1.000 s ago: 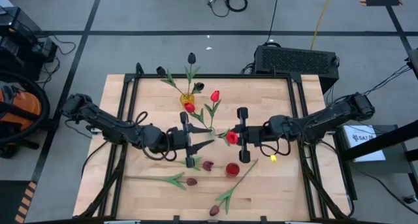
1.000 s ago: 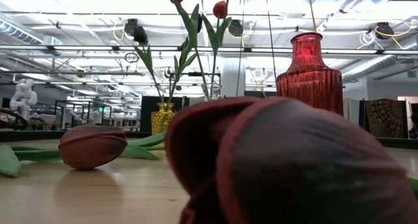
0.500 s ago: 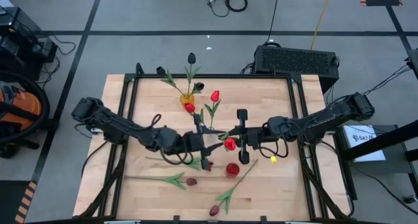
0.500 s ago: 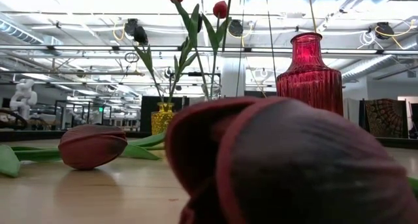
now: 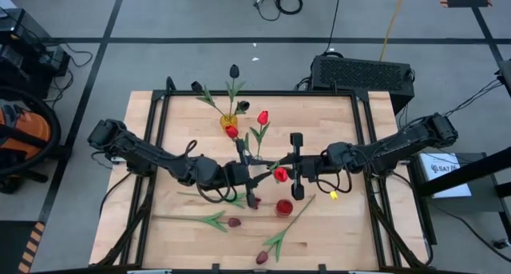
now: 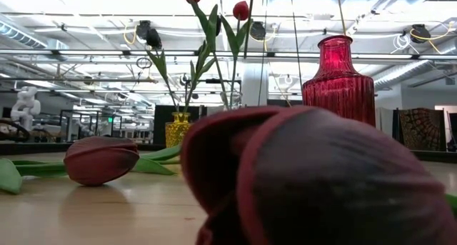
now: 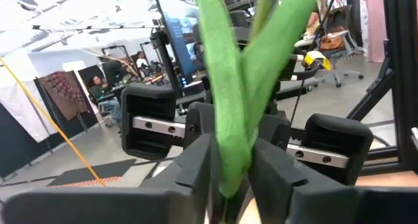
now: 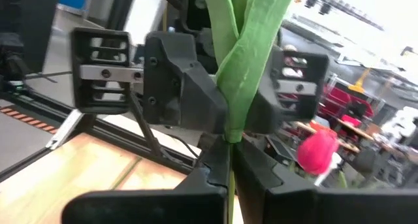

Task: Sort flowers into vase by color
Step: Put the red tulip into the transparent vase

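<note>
A red tulip (image 5: 280, 175) hangs between my two grippers at mid-table. My left gripper (image 5: 254, 176) and right gripper (image 5: 289, 175) face each other, both shut on its green stem and leaves. Another red tulip's head shows in the right wrist view (image 8: 318, 151). A yellow vase (image 5: 229, 121) holds near-black tulips. A clear vase (image 5: 259, 157) holds red ones. A red vase (image 5: 284, 207) stands nearer the near edge. Three maroon tulips (image 5: 234, 222) lie on the table on their stems and leaves. One maroon head (image 6: 314, 177) fills the low view. My left gripper pinches the red tulip's green leaves and stem (image 7: 230, 162) between its two fingers, coming level from the table's left. The leaves stand up out of the hold. My right gripper pinches the same tulip's stem and leaf base (image 8: 230, 145) between its two fingers, coming level from the table's right, close behind the head.
The clear vase stands just beyond the two grippers toward the far edge, and the red vase (image 6: 338, 77) just nearer. Loose tulips (image 5: 254, 202) (image 5: 262, 258) lie between the grippers and the near edge. Black frame rails (image 5: 152, 130) run along the table's sides.
My left gripper has moved toward the table's right, up to the red tulip held by my right gripper, and now stands close against it. The tulip's head has shifted slightly toward the near edge. In the last half second nothing more has moved.
</note>
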You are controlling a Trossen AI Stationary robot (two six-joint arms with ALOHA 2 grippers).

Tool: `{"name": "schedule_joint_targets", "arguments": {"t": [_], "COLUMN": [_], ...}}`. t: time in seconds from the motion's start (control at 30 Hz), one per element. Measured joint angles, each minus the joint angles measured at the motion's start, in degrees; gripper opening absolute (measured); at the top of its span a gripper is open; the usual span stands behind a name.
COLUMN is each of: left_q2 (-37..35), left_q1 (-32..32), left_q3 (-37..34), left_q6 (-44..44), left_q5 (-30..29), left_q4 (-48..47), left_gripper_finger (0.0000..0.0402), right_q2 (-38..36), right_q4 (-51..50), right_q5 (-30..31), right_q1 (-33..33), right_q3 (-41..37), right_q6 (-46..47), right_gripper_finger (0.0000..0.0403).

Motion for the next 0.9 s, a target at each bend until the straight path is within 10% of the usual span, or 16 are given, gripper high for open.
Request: {"name": "schedule_joint_targets", "arguments": {"t": [0.23,0.9], "left_q2": [0.0,-0.7], "left_q1": [0.1,1.8], "left_q3": [0.0,-0.8], "left_q6": [1.9,-1.1], "left_q5": [-1.8,-7.6], "left_q4": [-1.5,-7.1], "left_gripper_finger": [0.0015,0.003], "right_q2": [-0.6,-18.7], "right_q4": [-3.2,-30.9], "right_q5": [4.1,6.1], "right_q1": [0.0,0.1], "right_q3": [0.0,0.0], "right_q6": [0.8,12.9], "right_gripper_finger": [0.0018,0.0171]}}
